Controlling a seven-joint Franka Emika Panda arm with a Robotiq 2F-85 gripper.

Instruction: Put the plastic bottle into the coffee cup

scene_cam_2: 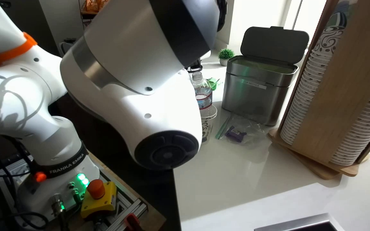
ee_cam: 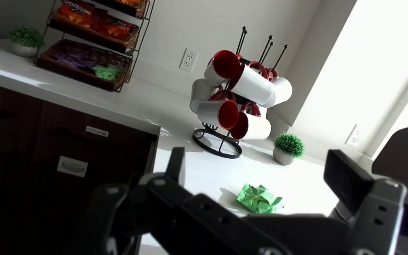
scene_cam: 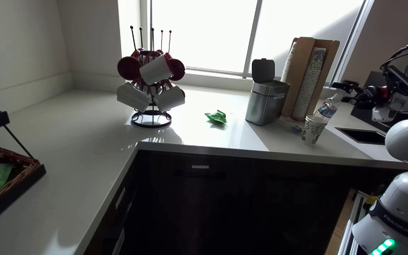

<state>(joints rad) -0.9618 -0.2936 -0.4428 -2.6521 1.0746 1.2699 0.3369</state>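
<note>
- My pincer [ee_cam: 260,171] is standing wide apart.
- The plastic bottle [scene_cam: 326,110] is leaning inside the coffee cup [scene_cam: 311,134], at right in an exterior view.
- I'm judging the bottle light, slippery, easily crushed; I'm favouring its stiffer neck [scene_cam_2: 197,76].

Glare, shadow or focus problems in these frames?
Both exterior views: window blown out to white, hard light-shadow edge on the counter; in an exterior view, cabinet fronts sink to near black; wrist view: gripper soft in the foreground, green packet casts a shadow to picture left.
</note>
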